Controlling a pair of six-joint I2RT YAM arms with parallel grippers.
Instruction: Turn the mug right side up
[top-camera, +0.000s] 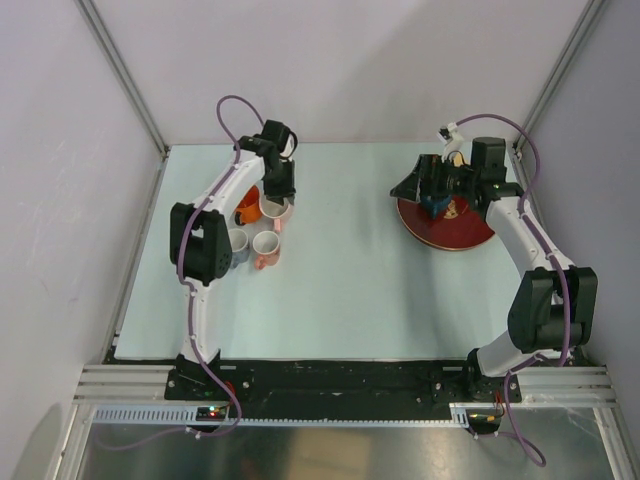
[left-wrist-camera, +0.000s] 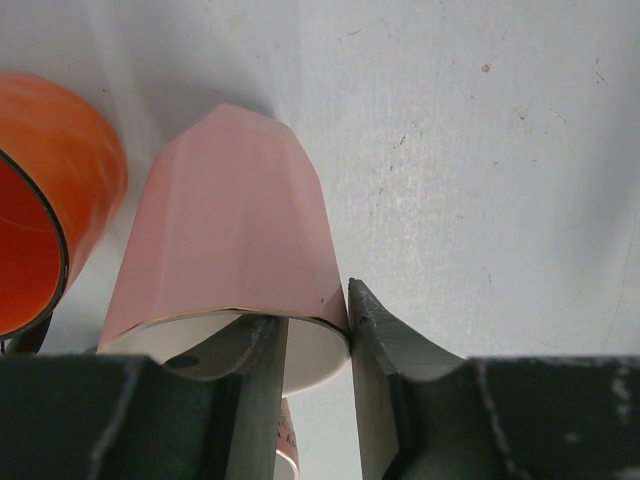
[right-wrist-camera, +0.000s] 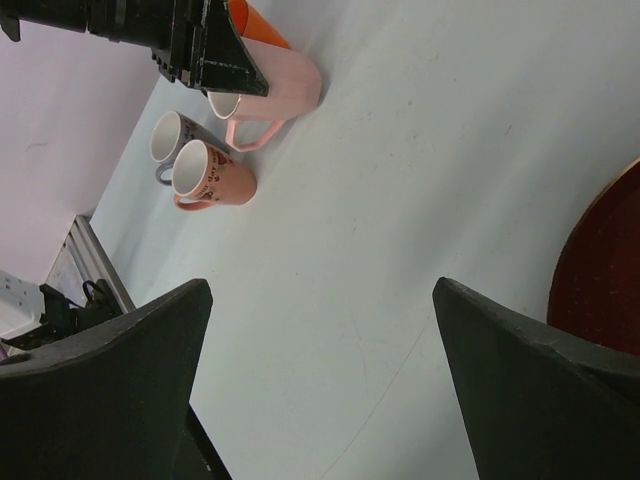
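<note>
At far left on the tabletop (top-camera: 350, 290), the pink mug (left-wrist-camera: 225, 220) stands upright, its inside partly hidden by the left claw (left-wrist-camera: 315, 312), slightly parted astride its rim; the right claw (right-wrist-camera: 320, 290) gapes wide.

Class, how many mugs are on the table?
4: pink mug at the left pincer, orange mug beside it, grey mug and printed mug together nearby; the arm could hide another.

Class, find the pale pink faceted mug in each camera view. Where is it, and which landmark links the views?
Top external: pink mug left of centre.
Left wrist: pink mug at centre left.
Right wrist: pink mug at the top, left of centre.
Shared landmark: orange mug beside it in all three.
</note>
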